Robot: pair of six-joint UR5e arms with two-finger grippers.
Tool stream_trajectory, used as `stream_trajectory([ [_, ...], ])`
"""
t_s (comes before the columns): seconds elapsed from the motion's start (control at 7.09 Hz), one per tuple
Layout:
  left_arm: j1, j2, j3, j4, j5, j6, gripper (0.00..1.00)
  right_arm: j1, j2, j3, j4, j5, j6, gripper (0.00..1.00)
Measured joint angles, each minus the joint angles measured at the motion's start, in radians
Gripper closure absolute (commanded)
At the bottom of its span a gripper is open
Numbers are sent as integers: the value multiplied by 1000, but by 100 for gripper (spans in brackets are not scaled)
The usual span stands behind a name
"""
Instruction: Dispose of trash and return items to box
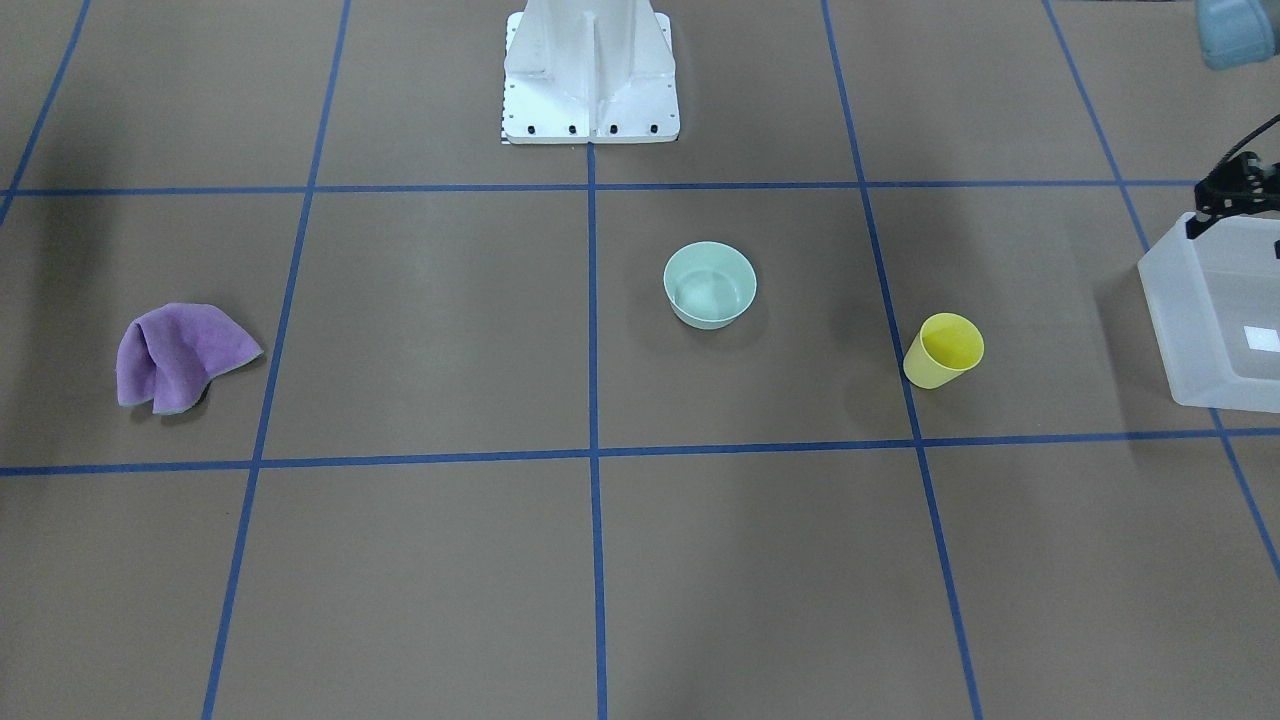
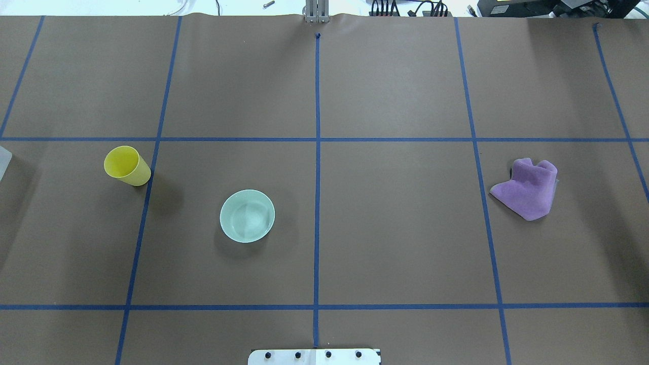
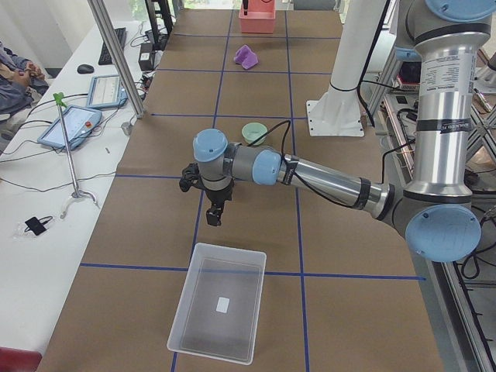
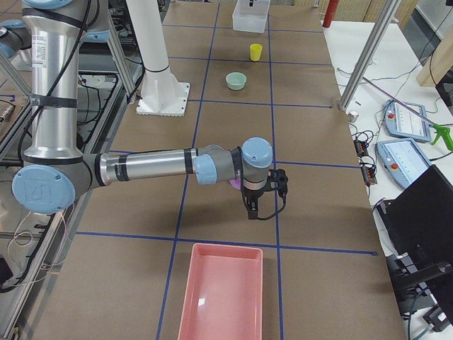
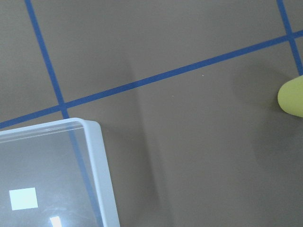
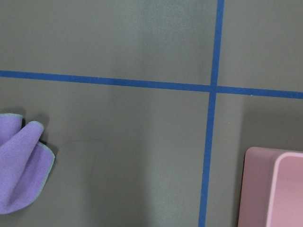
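Cup and bowl stand upright outside the left-edge box, presumably ready for grasping. Left gripper, right gripper: both open.

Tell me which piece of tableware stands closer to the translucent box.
The yellow cup: it stands between the mint-green bowl and the translucent box, so the bowl is the farther one.
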Motion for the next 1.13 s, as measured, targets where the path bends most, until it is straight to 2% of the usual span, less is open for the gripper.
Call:
stream_trajectory([
  [0.71, -56, 39, 92, -62, -1, 44, 2, 26, 34, -3, -59, 0, -41, 0],
  [1.13, -69, 33, 82, -78, 0, 23, 3, 27, 32, -2, -64, 1, -40, 0],
])
